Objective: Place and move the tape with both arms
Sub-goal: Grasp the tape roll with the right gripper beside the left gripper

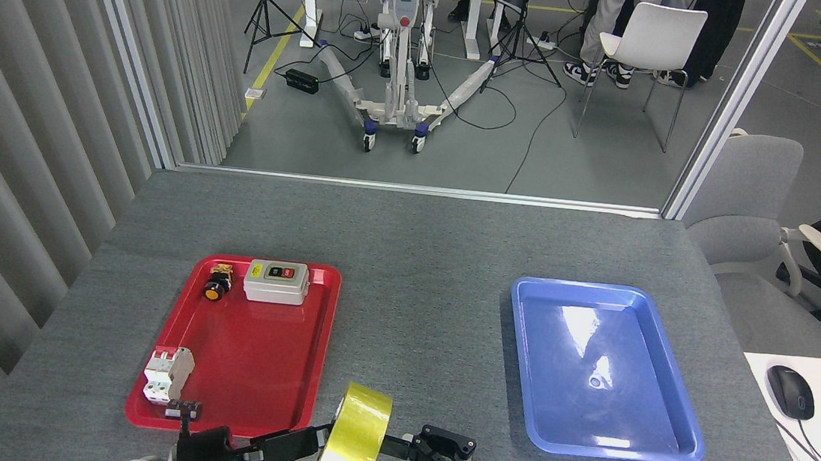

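The tape (354, 436), a wide yellow roll, stands on edge above the near table edge, between the two trays. My left gripper (321, 440) comes in from the lower left and is shut on the roll's left side; the roll hides one finger. My right gripper (421, 451) comes in from the lower right with its black fingers spread open. One fingertip (395, 447) reaches the roll's right side, and I cannot tell whether it touches.
A red tray (247, 365) at the left holds a grey switch box (276, 281), a yellow push button (215, 283) and a white breaker (167, 374). A blue tray (604, 370) lies at the right. Beyond it, a white desk carries a mouse (789, 392).
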Controlling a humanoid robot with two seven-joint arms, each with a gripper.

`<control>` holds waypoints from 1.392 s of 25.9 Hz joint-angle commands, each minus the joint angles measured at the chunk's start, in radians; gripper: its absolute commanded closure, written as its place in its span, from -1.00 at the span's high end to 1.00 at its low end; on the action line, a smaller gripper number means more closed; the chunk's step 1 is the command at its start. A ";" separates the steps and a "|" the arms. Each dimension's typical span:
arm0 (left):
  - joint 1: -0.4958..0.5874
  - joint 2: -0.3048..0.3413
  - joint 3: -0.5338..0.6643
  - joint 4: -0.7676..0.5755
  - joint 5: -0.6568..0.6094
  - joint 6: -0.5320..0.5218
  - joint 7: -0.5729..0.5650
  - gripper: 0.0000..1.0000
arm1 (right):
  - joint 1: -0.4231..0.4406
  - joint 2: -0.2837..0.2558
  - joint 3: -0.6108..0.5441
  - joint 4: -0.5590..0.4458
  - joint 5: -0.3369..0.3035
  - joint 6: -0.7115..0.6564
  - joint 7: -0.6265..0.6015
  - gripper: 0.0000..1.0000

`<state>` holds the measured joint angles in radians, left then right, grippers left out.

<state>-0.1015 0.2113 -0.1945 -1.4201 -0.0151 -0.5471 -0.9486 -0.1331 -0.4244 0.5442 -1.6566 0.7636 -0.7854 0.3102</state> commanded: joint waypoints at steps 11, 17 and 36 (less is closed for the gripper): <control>-0.001 -0.004 0.015 0.009 -0.019 0.001 0.001 -0.75 | 0.004 0.052 0.010 0.018 0.062 0.000 0.000 0.45; -0.003 -0.003 0.018 0.009 -0.019 -0.001 0.001 -0.74 | 0.003 0.059 0.008 0.037 0.060 0.000 0.000 0.04; -0.004 0.002 0.041 0.012 -0.019 -0.010 0.001 -0.50 | -0.028 0.096 0.011 0.094 0.059 0.000 0.000 -0.40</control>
<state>-0.1066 0.2130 -0.1596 -1.4089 -0.0340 -0.5502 -0.9482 -0.1599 -0.3284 0.5557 -1.5663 0.8221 -0.7874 0.3078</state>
